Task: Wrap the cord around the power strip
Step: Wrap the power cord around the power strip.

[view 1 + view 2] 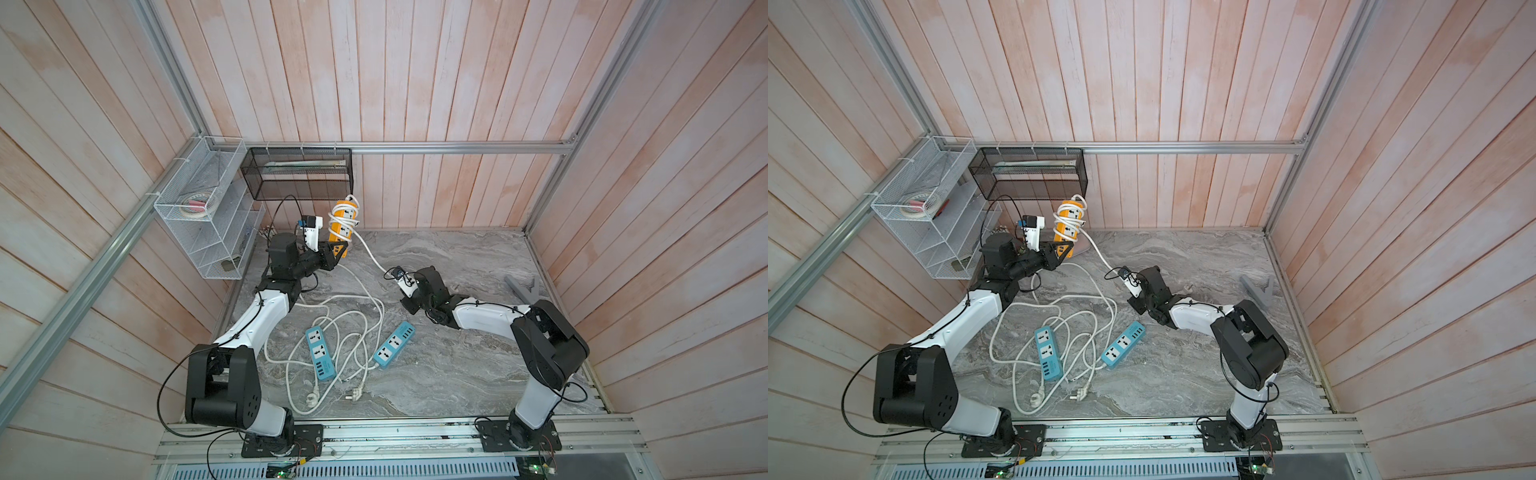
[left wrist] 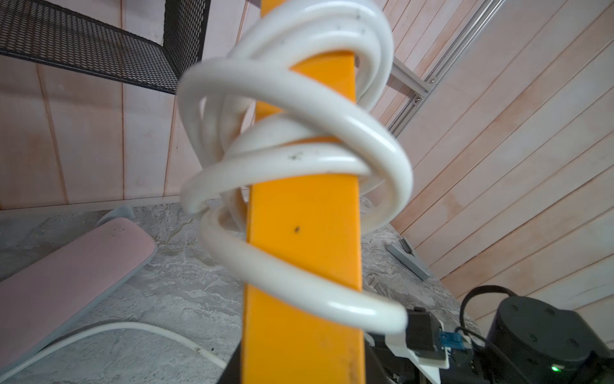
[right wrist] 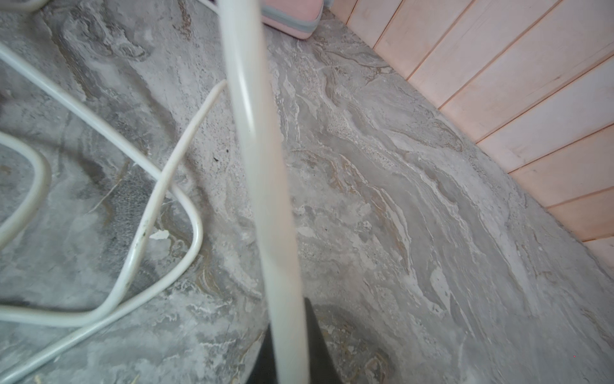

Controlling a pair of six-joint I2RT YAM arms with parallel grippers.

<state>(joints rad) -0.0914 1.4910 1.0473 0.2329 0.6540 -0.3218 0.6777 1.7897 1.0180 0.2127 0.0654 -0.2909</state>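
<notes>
Orange power strip stands near upright, off the tabletop, by its back edge toward the back-left corner. The white cord sits in several loose loops round its upper and mid body. Prob. rigid, light plastic w/ smooth sides, so it could twist in a pinch; best held at the bare lower end. That's where the left gripper has it, fingers closed tight on the power strip. Cord looks thick, springy and slick; loops stand off the body and will likely slacken w/o tension, so pinch the free run close to the strip. Right gripper is closed on the cord, nearer the tabletop's middle. Two blue strips lie toward the front edge amid other cords.
</notes>
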